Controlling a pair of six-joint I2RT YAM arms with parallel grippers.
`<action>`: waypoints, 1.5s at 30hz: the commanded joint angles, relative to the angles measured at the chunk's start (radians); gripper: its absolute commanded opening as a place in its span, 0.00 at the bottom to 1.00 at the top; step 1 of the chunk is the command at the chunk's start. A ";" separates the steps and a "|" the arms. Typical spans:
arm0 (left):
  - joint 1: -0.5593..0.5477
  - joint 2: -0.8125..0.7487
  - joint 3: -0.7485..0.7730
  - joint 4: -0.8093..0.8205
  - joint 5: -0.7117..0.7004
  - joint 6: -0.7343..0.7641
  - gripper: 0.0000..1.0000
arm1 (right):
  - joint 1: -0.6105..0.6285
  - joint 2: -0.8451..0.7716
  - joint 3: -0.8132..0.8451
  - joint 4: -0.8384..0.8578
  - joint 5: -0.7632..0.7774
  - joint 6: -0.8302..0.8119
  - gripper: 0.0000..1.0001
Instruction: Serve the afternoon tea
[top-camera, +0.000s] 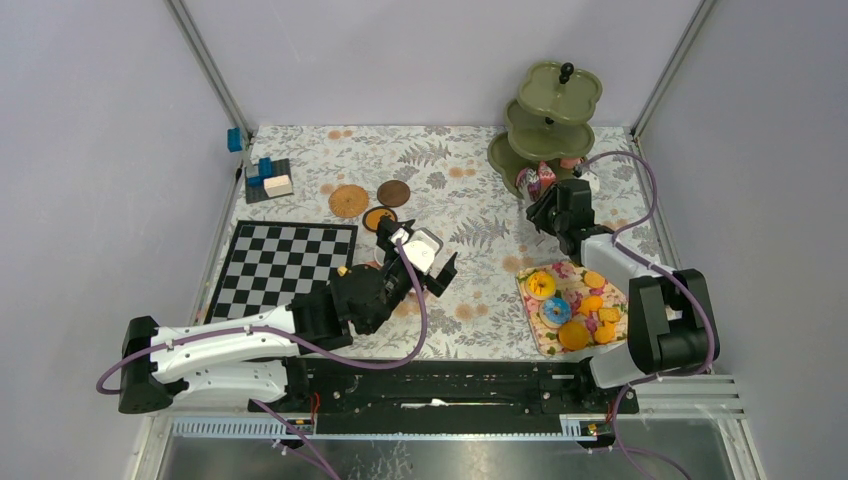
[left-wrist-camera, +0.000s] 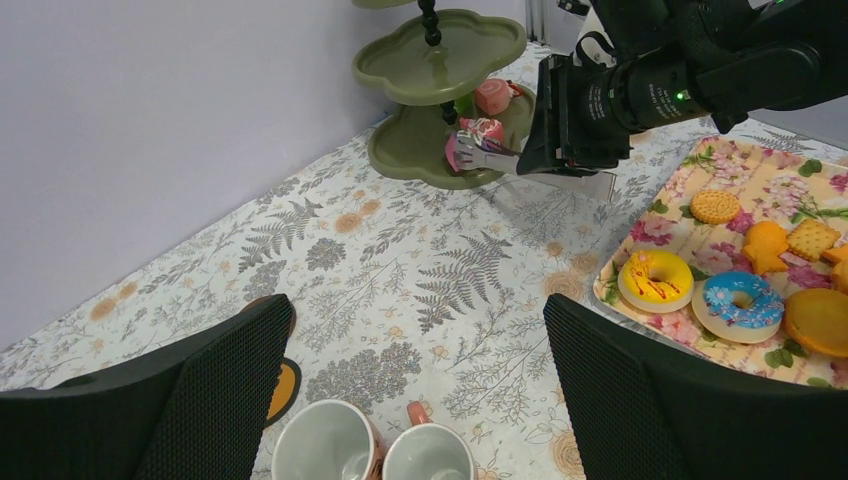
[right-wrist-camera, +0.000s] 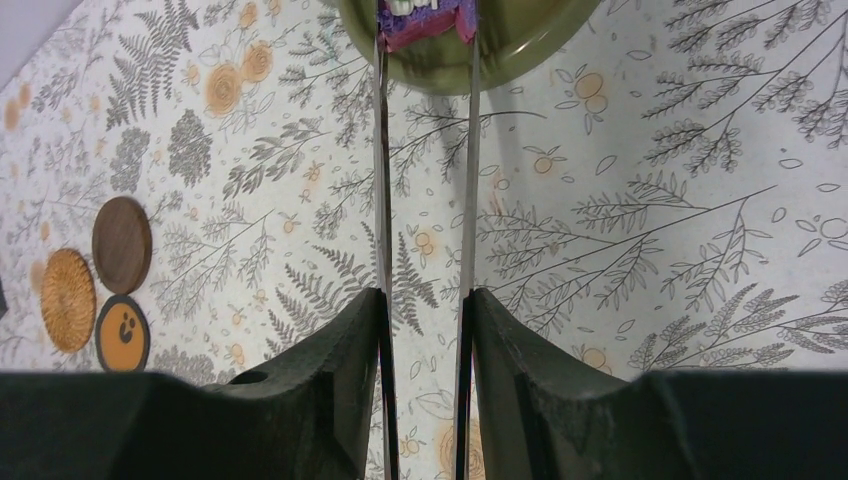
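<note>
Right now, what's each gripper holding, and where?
The right gripper grips metal tongs by the handle end, tips flanking a pink cake on the stand; the left gripper holds nothing.

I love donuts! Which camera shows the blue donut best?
The left wrist view: the blue donut is big and clear there, icing and hole showing, on the floral tray beside the yellow donut. In the top view it is only a tiny blue spot. The right wrist view misses it completely.
</note>
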 joint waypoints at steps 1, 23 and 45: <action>-0.003 -0.020 0.005 0.061 -0.023 0.016 0.99 | 0.003 0.009 0.057 0.062 0.101 -0.025 0.38; -0.003 -0.027 0.008 0.055 -0.014 0.010 0.99 | 0.003 -0.042 0.095 -0.078 0.075 -0.083 0.64; -0.004 -0.023 0.016 0.043 -0.011 0.004 0.99 | 0.003 -0.574 -0.043 -0.559 0.021 -0.084 0.62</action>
